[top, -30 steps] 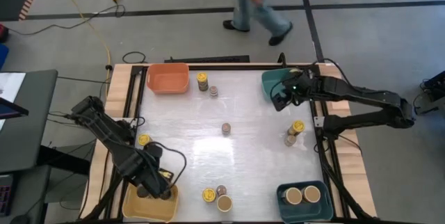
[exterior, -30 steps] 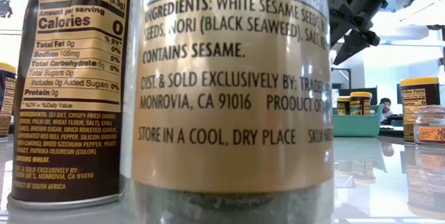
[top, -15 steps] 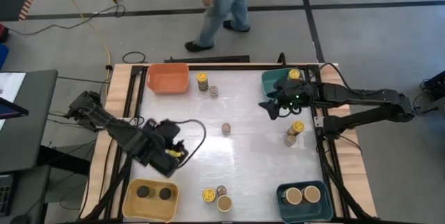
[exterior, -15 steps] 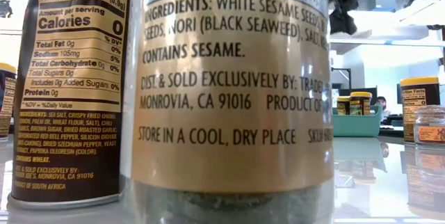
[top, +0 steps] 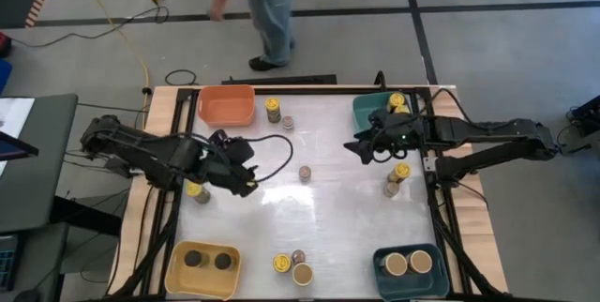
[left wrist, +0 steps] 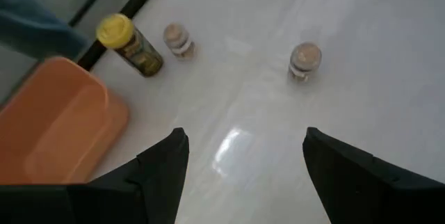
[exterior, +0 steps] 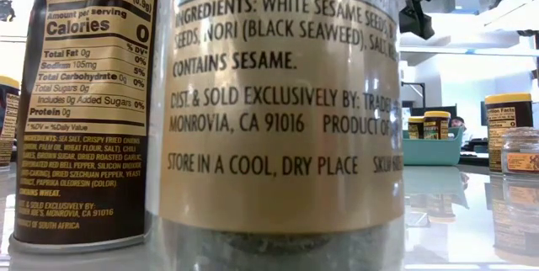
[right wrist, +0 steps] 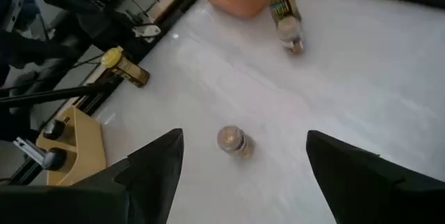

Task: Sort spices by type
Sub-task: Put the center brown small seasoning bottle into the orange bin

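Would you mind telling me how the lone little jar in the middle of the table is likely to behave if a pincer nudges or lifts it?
The jar stands upright, small and short, so a low push would probably slide it on the glossy table rather than tip it. Its round sides suggest it would roll if knocked over. It looks light, and clear-walled, perhaps glass, so a gentle grip seems wise.

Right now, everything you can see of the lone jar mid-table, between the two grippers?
The small grey-topped jar stands upright and alone near the middle of the white table, touching nothing else. It is short, with a clear body showing pale tan contents and a band low on its side. The left wrist view and right wrist view both show it ahead of open fingers, well clear of either gripper.
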{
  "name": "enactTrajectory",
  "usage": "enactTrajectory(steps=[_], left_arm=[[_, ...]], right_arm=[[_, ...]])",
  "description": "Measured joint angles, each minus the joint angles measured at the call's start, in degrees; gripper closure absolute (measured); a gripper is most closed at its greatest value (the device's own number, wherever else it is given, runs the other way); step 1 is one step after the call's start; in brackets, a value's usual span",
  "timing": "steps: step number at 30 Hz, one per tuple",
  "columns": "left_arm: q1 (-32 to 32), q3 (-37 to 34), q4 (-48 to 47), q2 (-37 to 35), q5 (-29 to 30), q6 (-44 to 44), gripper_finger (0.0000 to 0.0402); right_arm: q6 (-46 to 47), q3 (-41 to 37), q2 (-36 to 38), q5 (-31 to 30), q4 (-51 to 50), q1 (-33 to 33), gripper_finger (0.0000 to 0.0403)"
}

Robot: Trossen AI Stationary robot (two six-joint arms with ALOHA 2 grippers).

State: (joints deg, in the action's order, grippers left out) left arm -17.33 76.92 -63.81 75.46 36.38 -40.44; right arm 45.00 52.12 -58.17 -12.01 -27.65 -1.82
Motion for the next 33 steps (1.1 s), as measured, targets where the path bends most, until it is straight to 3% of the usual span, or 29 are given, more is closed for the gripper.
enactTrajectory(steps=[6, 11, 33], left_arm=[[2.4, -12.42, 11.94, -9.7, -1.83, 0.61, 0.0132], [3.1, -17.44, 16.5, -14.79, -1.93, 1.69, 0.0132], [4.12, -18.12, 16.15, -15.47, -1.6, 3.3, 0.0132]], right_arm=[[5.32, -0.02, -1.95, 0.0, -5.21, 0.09, 0.0072], [8.42, -0.01, -2.89, -0.21, -6.63, -0.2, 0.0072], [8.08, -0.02, -5.96, -0.55, -6.17, -0.2, 0.0072]])
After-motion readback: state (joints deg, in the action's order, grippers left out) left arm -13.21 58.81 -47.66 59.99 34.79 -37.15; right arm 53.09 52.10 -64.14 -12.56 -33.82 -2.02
